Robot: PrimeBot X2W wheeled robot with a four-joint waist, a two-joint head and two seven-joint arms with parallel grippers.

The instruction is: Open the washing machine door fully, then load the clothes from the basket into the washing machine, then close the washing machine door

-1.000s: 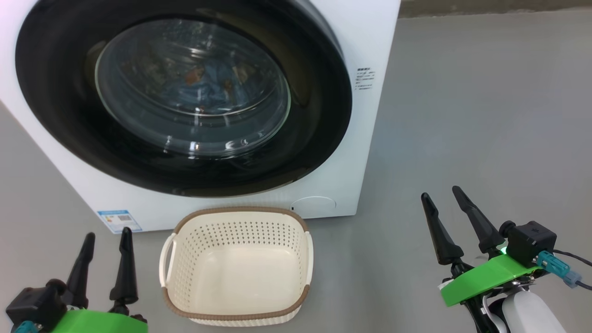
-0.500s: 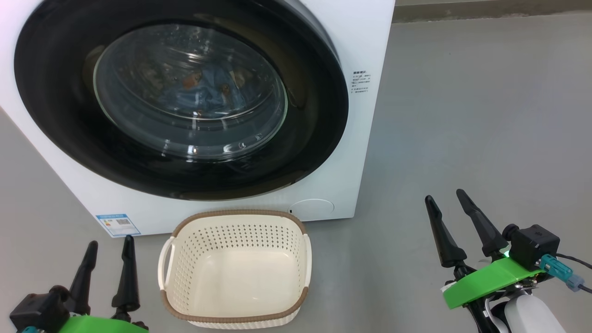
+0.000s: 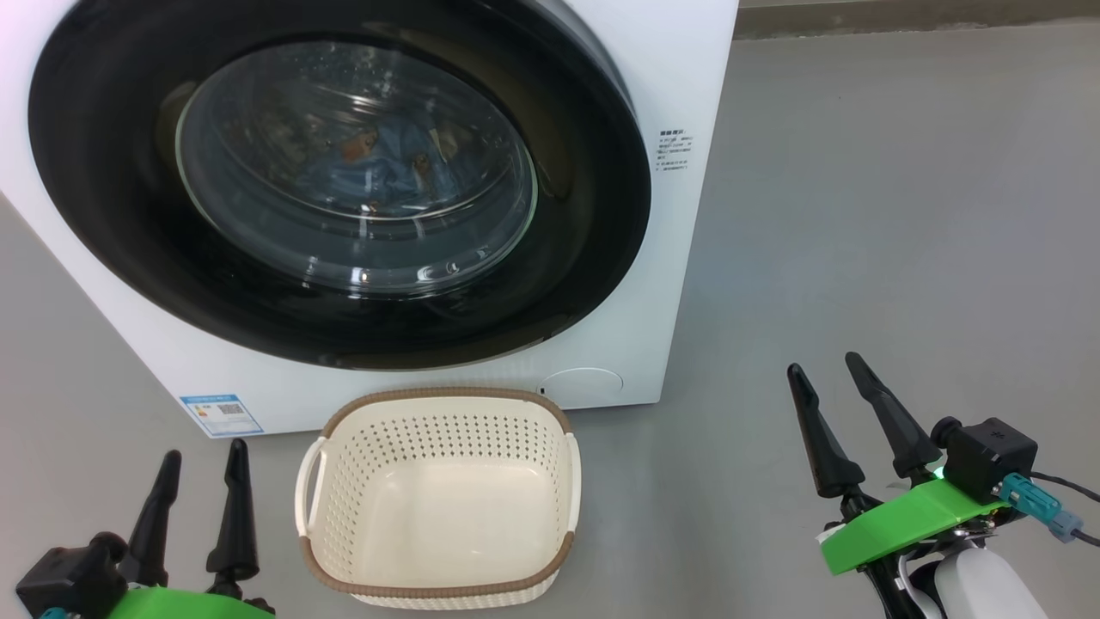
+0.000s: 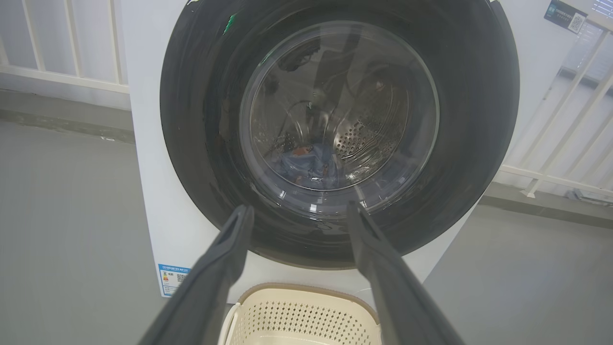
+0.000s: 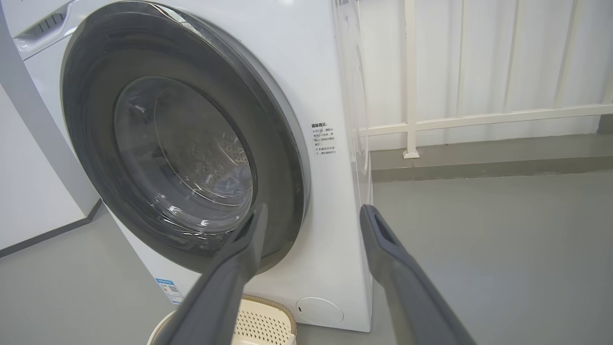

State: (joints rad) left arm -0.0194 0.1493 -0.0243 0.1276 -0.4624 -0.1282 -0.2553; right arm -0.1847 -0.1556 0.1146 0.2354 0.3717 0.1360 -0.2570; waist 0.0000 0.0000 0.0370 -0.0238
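The white washing machine (image 3: 687,77) stands ahead with its round black door (image 3: 593,232) shut flat against the front. Through the glass window, light-blue clothes (image 3: 387,159) with orange-brown prints lie in the steel drum; the same clothes (image 4: 306,160) show from the left wrist. The cream basket (image 3: 438,572) sits on the floor before the machine with nothing inside. My left gripper (image 3: 200,460) is open at the lower left, beside the basket. My right gripper (image 3: 823,368) is open at the lower right, well clear of the machine. Both hold nothing.
Grey floor (image 3: 902,215) spreads to the right of the machine. A white railing (image 5: 479,117) runs behind it along a low grey kerb. A blue label (image 3: 221,413) and a round cover (image 3: 582,383) sit low on the machine's front.
The head view has shifted slightly down since a second ago. Both grippers sit a little lower in it; door, basket and clothes stay as they were.
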